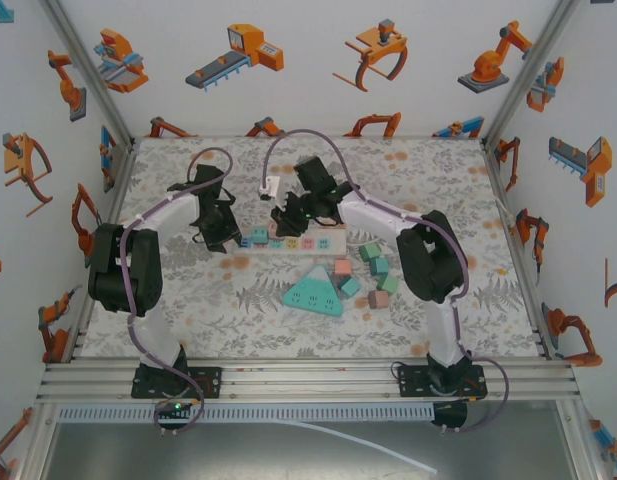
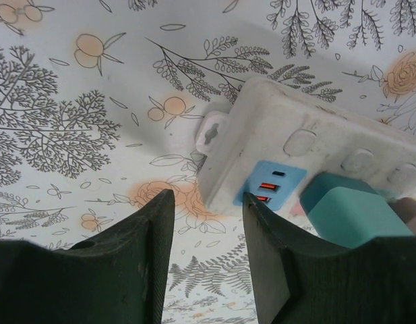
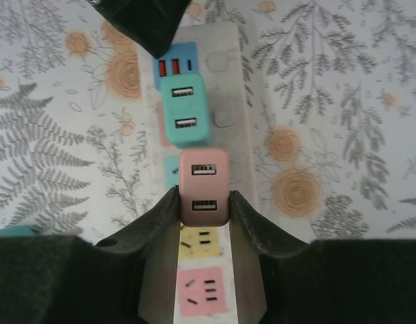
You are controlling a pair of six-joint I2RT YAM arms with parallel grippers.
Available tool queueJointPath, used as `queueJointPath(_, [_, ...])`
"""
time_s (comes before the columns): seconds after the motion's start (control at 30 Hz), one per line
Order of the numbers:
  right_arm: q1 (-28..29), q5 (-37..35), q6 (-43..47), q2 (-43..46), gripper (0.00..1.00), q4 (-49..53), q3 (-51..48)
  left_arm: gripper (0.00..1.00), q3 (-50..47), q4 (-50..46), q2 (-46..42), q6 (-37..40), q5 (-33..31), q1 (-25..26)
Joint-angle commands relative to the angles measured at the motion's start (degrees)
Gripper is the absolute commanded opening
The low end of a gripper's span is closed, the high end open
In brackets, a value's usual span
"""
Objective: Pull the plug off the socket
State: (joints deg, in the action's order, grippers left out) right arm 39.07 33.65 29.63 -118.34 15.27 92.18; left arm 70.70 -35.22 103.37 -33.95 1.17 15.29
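A white power strip (image 1: pixel 323 241) with coloured sockets lies across the middle of the table. In the right wrist view a pink plug (image 3: pixel 203 185) with two USB ports is held above the strip (image 3: pixel 228 64), and my right gripper (image 3: pixel 203 194) is shut on its sides. A teal plug (image 3: pixel 185 111) sits in the socket beyond it. My left gripper (image 2: pixel 208 199) is open at the strip's left end (image 2: pixel 315 128), nothing between its fingers. Its right fingertip (image 2: pixel 258 206) is at the blue USB panel, beside the teal plug (image 2: pixel 349 212).
A teal triangular socket block (image 1: pixel 314 292) lies in front of the strip. Several loose pink and teal plugs (image 1: pixel 378 265) are scattered to its right. A white connector (image 1: pixel 272 187) on a purple cable hangs behind the strip. Printed walls enclose the table.
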Motion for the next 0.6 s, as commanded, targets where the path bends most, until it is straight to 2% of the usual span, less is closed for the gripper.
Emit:
queueJointPath(0.0, [0.5, -4.2, 6.6, 3.8, 0.00, 3.1, 3.3, 0.45, -1.9, -1.7, -0.3, 0.9, -2.6, -0.5])
queueJointPath(0.13, [0.5, -3.1, 5.7, 4.2, 0.00, 1.6, 1.4, 0.45, -2.4, -0.8, -1.1, 0.9, -1.8, -0.5])
queueJointPath(0.33, [0.5, -3.3, 0.3, 9.4, 0.00, -3.5, -1.2, 0.48, -2.2, 0.3, -3.0, 1.5, -1.3, -0.6])
queueJointPath(0.43, [0.3, -4.3, -5.2, 13.9, 0.00, -7.1, -3.7, 0.52, -3.3, 4.0, -6.6, 2.3, 0.9, -0.6])
queueJointPath(0.57, [0.0, -7.3, -18.8, 21.6, 0.00, -17.8, -12.0, 0.55, -6.0, 12.1, -13.7, 4.8, 6.1, -0.6])
